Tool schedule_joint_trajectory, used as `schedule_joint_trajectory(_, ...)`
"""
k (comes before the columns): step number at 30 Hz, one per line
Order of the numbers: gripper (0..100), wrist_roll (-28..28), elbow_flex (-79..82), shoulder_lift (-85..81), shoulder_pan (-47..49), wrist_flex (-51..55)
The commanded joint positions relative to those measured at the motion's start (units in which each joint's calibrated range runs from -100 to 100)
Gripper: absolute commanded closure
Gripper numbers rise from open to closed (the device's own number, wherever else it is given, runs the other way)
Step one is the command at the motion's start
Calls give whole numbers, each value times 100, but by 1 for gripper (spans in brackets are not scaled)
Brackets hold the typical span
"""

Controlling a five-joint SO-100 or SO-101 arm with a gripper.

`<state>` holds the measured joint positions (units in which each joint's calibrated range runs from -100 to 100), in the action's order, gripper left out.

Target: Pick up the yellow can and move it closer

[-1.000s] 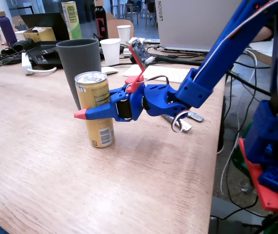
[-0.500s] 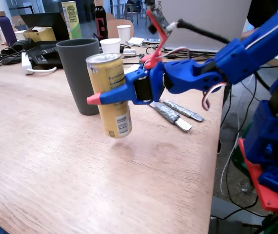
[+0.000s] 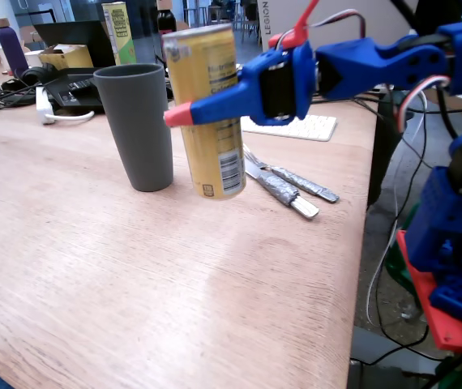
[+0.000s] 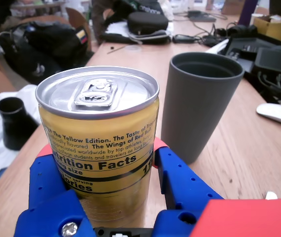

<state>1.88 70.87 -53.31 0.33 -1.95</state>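
The yellow can (image 3: 208, 89) stands tilted just right of the dark grey cup (image 3: 138, 126), its top leaning left in the fixed view. Whether its base touches the wooden table (image 3: 134, 275) I cannot tell. My blue gripper (image 3: 198, 109) comes in from the right and is shut on the can's middle, with one red fingertip (image 3: 178, 115) showing in front and the other hidden behind. In the wrist view the can (image 4: 98, 128) fills the space between the blue fingers (image 4: 172, 173) of the gripper (image 4: 103, 165), its silver top and nutrition label facing the camera, with the cup (image 4: 199, 103) close on its right.
Foil-wrapped utensils (image 3: 284, 185) lie right of the can, and a white keyboard (image 3: 296, 127) lies behind them. The table's edge (image 3: 365, 243) drops off on the right beside the arm's base. A yellow-green carton (image 3: 119, 31), a purple bottle (image 3: 12, 49) and cables crowd the back.
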Motion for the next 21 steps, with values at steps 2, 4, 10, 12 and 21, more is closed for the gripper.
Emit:
schedule_joint_trajectory(2, 78, 0, -193, -690, -67, 154)
schedule_joint_trajectory(4, 78, 20, -193, -690, -101, 154)
schedule_joint_trajectory(10, 78, 5, -183, -1033, -168, 162)
schedule_joint_trajectory(12, 78, 39, 81, -1196, -185, 162)
schedule_joint_trajectory(21, 78, 10, 1487, -3254, -168, 1188)
